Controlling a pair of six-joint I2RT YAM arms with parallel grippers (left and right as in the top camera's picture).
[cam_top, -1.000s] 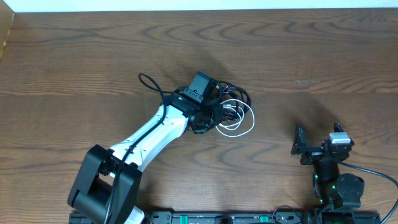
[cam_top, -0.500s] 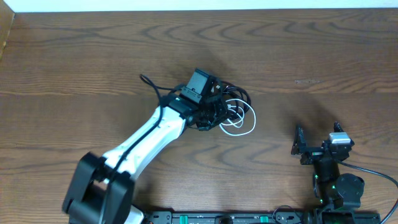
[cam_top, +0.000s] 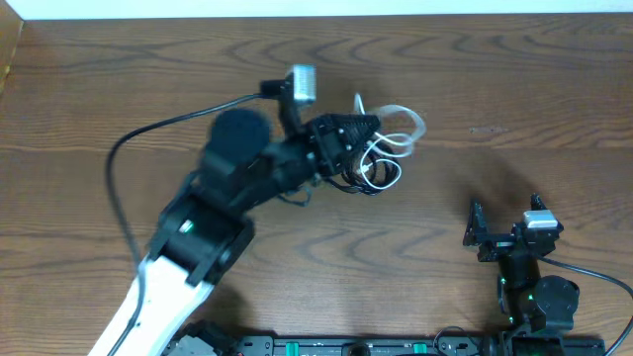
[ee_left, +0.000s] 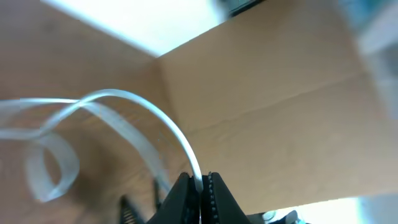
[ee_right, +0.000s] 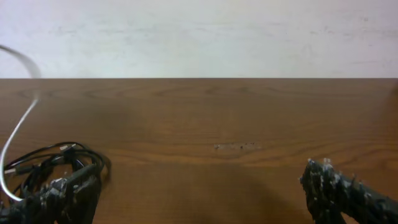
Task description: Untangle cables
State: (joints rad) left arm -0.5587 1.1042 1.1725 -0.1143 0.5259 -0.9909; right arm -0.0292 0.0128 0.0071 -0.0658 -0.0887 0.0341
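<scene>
My left gripper (cam_top: pixel 372 125) is raised above the table and shut on the white cable (cam_top: pixel 406 120). In the left wrist view that white cable (ee_left: pixel 149 115) is pinched between the closed jaws of the gripper (ee_left: pixel 199 182) and arcs away to the left in a loop. More white loops hang just below the gripper, and the black cables (cam_top: pixel 348 184) lie in a bundle on the table. In the right wrist view the black cables (ee_right: pixel 59 157) lie at the lower left, with the white cable (ee_right: pixel 17 134) rising out of them. My right gripper (cam_top: pixel 504 222) stands open and empty at the near right, away from the bundle.
The thick black cord (cam_top: pixel 129 148) of the left arm curves over the table on the left. A brown cardboard panel (ee_left: pixel 280 93) fills the left wrist view's background. The table's far edge meets a white wall (ee_right: pixel 199 37).
The left arm has risen and swung toward the far side, pulling the white cable up from the pile; the black bundle stayed on the table. The right arm has not moved.
</scene>
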